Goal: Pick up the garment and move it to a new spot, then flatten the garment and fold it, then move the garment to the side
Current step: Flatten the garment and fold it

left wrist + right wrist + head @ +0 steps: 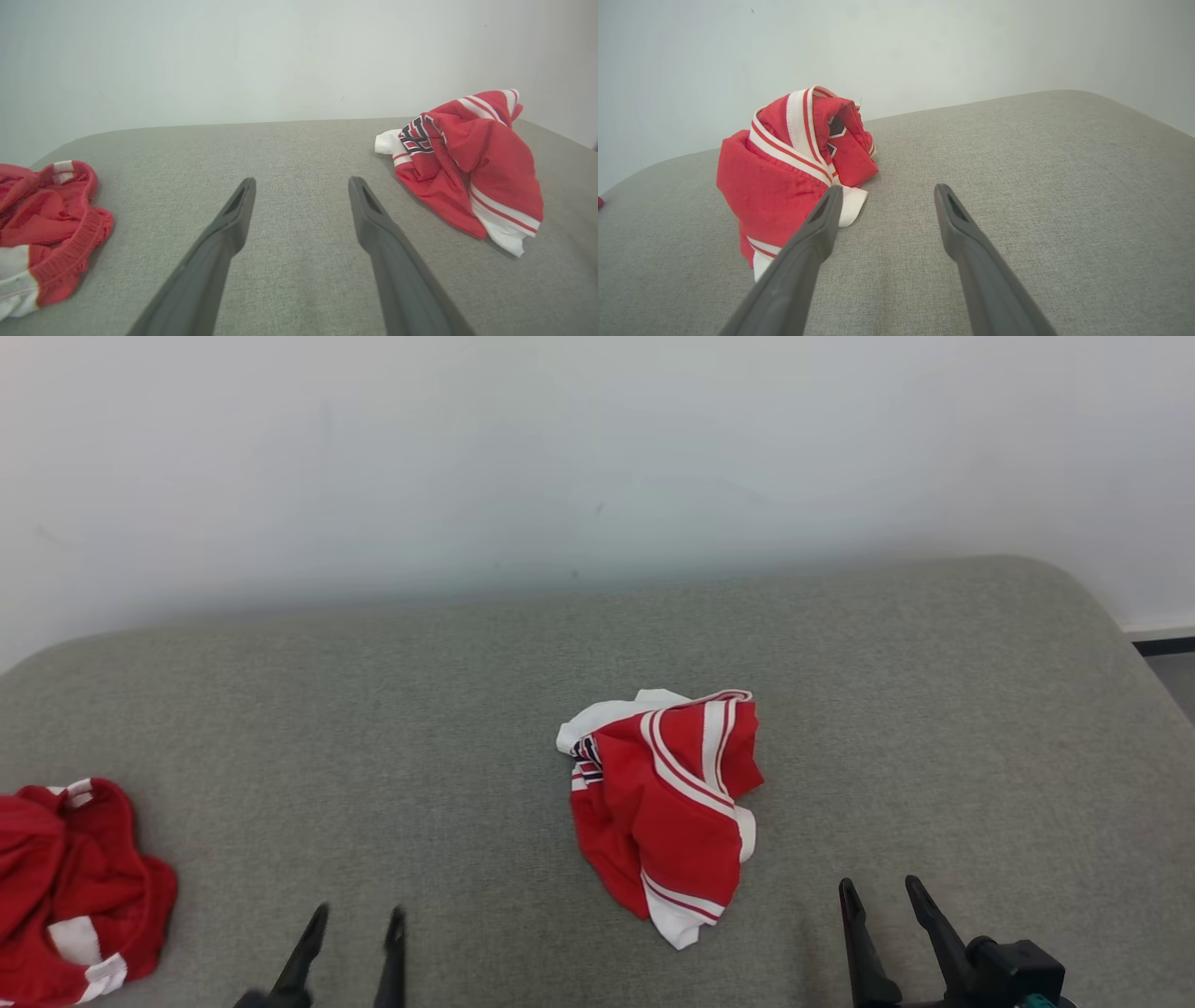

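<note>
A crumpled red garment (667, 807) with white stripes lies bunched in the middle of the grey padded surface (448, 709). In the left wrist view the garment (472, 163) is at the right; in the right wrist view the garment (794, 163) is at the left. My left gripper (357, 919) stands open near the front edge, well left of the garment, nothing between its fingers. My right gripper (879, 893) is open too, a little to the garment's right and nearer to me, apart from the cloth. The left gripper (301, 184) and right gripper (885, 191) show wide-spread fingers over bare fabric.
A second red and white bundle of cloth (70, 896) lies at the far left edge, also seen as cloth (46, 224) in the left wrist view. A pale wall (597, 457) runs behind the surface. The surface's rounded right corner (1111, 607) drops to the floor.
</note>
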Controlling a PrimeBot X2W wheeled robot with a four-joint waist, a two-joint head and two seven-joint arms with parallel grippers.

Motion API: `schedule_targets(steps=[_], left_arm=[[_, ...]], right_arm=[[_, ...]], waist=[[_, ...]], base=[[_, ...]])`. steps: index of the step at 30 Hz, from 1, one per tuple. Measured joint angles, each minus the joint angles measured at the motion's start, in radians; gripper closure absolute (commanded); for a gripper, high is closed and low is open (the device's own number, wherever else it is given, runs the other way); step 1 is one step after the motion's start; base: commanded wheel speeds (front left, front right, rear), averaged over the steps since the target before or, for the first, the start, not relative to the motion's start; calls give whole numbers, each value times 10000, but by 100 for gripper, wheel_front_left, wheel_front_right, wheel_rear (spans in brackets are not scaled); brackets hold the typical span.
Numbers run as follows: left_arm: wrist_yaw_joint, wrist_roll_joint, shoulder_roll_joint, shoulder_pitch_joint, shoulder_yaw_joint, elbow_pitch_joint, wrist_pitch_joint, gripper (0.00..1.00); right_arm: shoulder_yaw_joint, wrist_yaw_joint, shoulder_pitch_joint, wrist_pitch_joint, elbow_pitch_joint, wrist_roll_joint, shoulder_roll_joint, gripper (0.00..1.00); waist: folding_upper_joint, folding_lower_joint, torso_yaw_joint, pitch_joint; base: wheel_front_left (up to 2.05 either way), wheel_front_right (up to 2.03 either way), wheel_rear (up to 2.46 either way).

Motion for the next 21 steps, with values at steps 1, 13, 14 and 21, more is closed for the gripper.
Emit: schedule_targets(steps=[1,13,14,21], left_arm=[[-54,31,65,-241,-213,10,196,0],[-234,-1590,-84,-2823,-3409,382,3814,0],[-234,-1653,-92,-2979,-3545,485,3948,0],[-69,-1519,-245,-3828,-4033,1300,4148,0]], right_arm=[[21,0,-3,4,-8,4,2,0],[161,0,-149,31,-13,132,-2,0],[163,0,-163,33,-6,155,-2,0],[190,0,-399,-92,92,336,-10,0]], waist=[[0,0,-57,5],[0,0,-1299,216],[1,0,-1416,255],[1,1,-2003,673]], base=[[0,0,0],[0,0,0],[0,0,0],[0,0,0]])
